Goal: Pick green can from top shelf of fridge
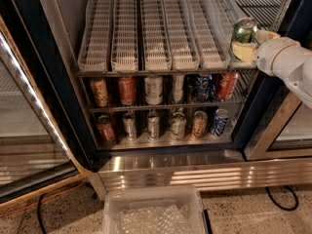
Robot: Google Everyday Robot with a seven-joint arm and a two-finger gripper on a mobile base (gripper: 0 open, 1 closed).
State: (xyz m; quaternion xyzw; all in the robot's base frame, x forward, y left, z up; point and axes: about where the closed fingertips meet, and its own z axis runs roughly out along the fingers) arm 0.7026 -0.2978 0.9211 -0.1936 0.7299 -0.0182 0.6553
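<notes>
The green can [243,32] stands upright at the front right end of the top shelf [146,65], a wire rack with white ribbed lane trays inside the fridge [161,152]. My gripper [249,44] reaches in from the right on a white arm and is open around the can, one pale finger [242,52] across its lower part and the other [266,35] behind it on the right. The can's silver top and upper green body show; its base is hidden by the finger.
Two lower wire racks hold rows of cans, orange [127,91], silver [153,90], blue [220,122] and red [226,85]. A glass door [29,130] stands open at left. A clear plastic bin [155,212] sits on the floor in front. The right door frame [273,126] is close to my arm.
</notes>
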